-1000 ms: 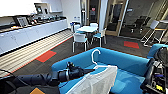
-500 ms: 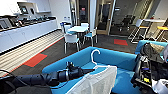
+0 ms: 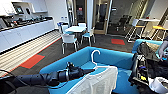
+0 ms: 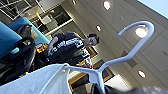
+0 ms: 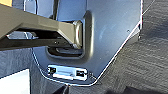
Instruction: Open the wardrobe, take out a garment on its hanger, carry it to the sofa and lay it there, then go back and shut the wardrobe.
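Reaching in from the left of the head view, the left arm (image 3: pixel 37 78) stretches low across the dark carpet toward the sofa (image 3: pixel 110 58), and the left gripper (image 3: pixel 86 71) at its end grips the hanger (image 3: pixel 95 58) just below the hook, its fingers closed on the white neck. The hanger stands roughly upright, its curved hook at the top, above the near edge of the sofa's blue seat. The garment (image 3: pixel 100 81), a thin white T-shirt, hangs from the hanger's shoulders and drapes down in front of the seat; whether its lower hem touches the cushion cannot be told.

Behind the arm, on the far left, a long white kitchen counter (image 3: pixel 25 32) runs along the wall, with a red patch (image 3: pixel 32 61) set in the floor before it. Further right, white chairs (image 3: pixel 68 40) stand round a small table (image 3: pixel 75 28), well apart from the sofa. The sofa's rounded back wraps behind the hanger. At the right edge a person's hand (image 3: pixel 162 51) shows above dark rig equipment (image 3: pixel 142 72).

In the left wrist view the hanger (image 4: pixel 125 57) rises against a ceiling with round lights, the garment (image 4: pixel 42 80) spreads below it, and a person (image 4: pixel 72 47) sits beyond, beside the blue sofa (image 4: pixel 10 37).

The right wrist view shows a grey robot panel (image 5: pixel 110 37) over dark carpet (image 5: pixel 150 62); the right gripper is open.
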